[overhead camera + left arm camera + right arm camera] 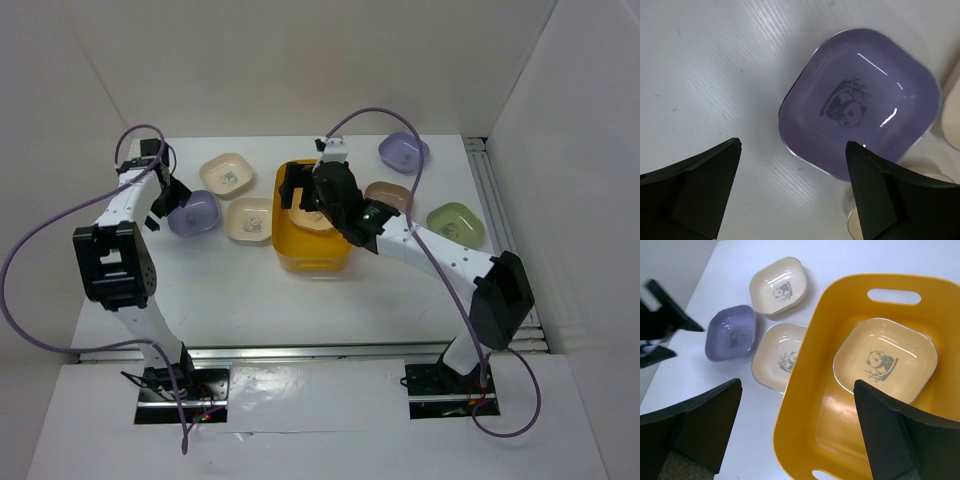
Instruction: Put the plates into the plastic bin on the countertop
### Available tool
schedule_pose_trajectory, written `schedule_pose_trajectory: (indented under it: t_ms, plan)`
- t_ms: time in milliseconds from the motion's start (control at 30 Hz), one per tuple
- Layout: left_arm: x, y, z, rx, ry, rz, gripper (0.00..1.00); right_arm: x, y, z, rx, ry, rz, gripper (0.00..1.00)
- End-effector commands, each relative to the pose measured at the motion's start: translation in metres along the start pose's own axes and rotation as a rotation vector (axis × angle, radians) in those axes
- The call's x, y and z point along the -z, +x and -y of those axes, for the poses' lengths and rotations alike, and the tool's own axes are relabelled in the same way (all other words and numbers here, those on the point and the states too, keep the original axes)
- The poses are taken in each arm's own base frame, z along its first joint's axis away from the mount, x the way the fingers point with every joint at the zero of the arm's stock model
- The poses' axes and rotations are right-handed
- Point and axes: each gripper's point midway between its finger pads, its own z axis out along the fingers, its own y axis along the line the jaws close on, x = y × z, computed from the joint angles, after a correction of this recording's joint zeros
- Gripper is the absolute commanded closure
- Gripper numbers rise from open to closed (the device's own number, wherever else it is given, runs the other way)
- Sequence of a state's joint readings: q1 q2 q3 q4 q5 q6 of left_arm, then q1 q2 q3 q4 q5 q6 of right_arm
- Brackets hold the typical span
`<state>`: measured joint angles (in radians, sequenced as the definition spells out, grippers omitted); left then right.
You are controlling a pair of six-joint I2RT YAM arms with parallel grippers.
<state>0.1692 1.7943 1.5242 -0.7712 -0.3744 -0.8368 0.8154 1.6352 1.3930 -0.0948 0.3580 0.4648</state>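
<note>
While one plate lies flat in the plastic bin, my right claw hangs wide and empty above it. Six plates wait outside on the countertop; my left claw, wide too, hovers over the lavender plate. Plain white walls close the space.

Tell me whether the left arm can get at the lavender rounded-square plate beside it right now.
Probably yes. The open left gripper hangs close over the lavender rounded-square plate with nothing between; a cream plate close beside it may crowd one finger.
</note>
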Motion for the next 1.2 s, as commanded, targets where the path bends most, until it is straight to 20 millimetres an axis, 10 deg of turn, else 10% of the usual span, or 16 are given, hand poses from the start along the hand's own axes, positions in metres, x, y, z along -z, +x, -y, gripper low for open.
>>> schedule_pose_trajectory:
  t_ms: [0, 367, 633, 800, 1167]
  plan:
    - [-0.031, 0.010, 0.004, -0.028, -0.022, -0.027, 0.01, 0.017, -0.008, -0.010, 0.049, -0.117, 0.050, 0.00]
    - [-0.086, 0.061, -0.031, 0.006, -0.186, -0.154, 0.17, 0.033, -0.011, 0.018, 0.043, -0.105, 0.069, 0.00]
    - [-0.087, 0.070, -0.056, 0.019, -0.313, -0.153, 0.71, 0.039, -0.009, 0.030, 0.041, -0.091, 0.063, 0.00]
    - [-0.063, 0.045, -0.053, 0.061, -0.307, -0.088, 1.00, 0.043, -0.013, 0.037, 0.038, -0.076, 0.072, 0.00]
    - [0.079, -0.020, -0.008, 0.084, 0.081, 0.169, 1.00, 0.081, -0.040, 0.058, 0.057, 0.008, 0.120, 0.00]
